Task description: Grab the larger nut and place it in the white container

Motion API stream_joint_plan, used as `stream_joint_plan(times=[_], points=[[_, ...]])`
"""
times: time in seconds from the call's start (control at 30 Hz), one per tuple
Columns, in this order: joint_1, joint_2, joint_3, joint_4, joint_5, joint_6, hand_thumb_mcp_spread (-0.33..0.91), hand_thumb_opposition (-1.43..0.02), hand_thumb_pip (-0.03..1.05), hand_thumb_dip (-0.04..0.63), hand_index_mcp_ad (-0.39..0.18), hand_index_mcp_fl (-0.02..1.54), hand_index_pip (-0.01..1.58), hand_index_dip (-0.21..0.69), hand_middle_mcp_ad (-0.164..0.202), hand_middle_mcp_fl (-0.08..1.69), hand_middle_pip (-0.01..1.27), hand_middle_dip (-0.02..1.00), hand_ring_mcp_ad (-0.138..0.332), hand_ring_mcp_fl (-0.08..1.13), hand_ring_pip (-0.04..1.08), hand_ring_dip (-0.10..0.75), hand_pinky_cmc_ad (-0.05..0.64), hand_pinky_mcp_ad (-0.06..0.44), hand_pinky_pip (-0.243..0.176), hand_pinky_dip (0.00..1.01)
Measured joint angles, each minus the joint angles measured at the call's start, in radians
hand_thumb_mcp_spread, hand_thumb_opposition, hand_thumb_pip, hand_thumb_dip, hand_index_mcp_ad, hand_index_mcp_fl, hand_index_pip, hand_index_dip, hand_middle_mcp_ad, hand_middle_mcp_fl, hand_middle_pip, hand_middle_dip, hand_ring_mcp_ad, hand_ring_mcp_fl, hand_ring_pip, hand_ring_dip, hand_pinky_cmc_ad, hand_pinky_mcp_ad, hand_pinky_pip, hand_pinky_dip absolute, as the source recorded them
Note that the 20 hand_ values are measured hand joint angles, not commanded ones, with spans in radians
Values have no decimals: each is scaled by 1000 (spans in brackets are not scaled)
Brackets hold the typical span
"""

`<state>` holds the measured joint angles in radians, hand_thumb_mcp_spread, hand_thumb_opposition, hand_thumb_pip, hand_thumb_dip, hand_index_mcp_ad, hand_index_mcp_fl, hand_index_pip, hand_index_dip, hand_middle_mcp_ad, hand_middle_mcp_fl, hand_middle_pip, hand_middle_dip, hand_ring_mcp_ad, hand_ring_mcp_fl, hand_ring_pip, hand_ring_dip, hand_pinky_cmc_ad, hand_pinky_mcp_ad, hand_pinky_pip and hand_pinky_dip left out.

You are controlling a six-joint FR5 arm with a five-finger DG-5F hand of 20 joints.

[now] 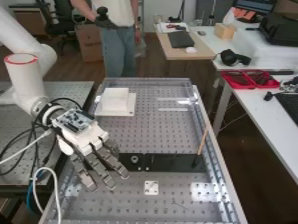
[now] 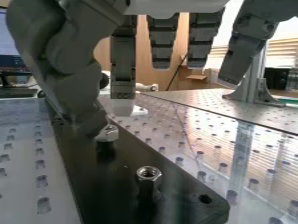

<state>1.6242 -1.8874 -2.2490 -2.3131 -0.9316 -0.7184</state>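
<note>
High view showed me the robot hand wide over the black plate. Its thumb hung near one nut; another nut stood apart.

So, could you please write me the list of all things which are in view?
Bench: one, grey, centre
White container: one, white, bench's far part
Black plate: one, black, across bench
Nuts: two, silver, on black plate
Small plate: one, white, bench's near part
Stick: one, brown, bench's right side
Red trays: count unclear, red, side table
Flat case: one, black, back table
Hand: one, grey, over bench's left
Arm: one, white, left
</note>
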Motion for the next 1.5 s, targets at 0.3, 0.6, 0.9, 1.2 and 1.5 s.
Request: stream_joint_plan(times=[0.3,0.6,0.9,1.2,1.5], points=[[1,-12,1,1,4,3,330,-820,770,236,-122,0,1550,138,70,19,131,232,164,7,169,124,380,312,-106,614],[-4,-26,5,3,0,5,330,-820,766,237,-122,0,1550,138,70,16,131,232,164,7,169,122,370,312,-103,614],[-11,-37,9,9,-8,-3,330,-822,764,237,-127,0,1550,138,70,16,131,232,164,7,169,122,368,309,-106,614],[-13,-36,10,12,-13,-6,330,-822,759,237,-126,86,1550,138,70,16,131,232,164,7,169,122,367,312,-103,614],[-13,-34,11,5,-14,-3,339,-817,752,234,-119,164,1552,136,66,16,131,232,164,7,169,126,363,295,-106,614]])
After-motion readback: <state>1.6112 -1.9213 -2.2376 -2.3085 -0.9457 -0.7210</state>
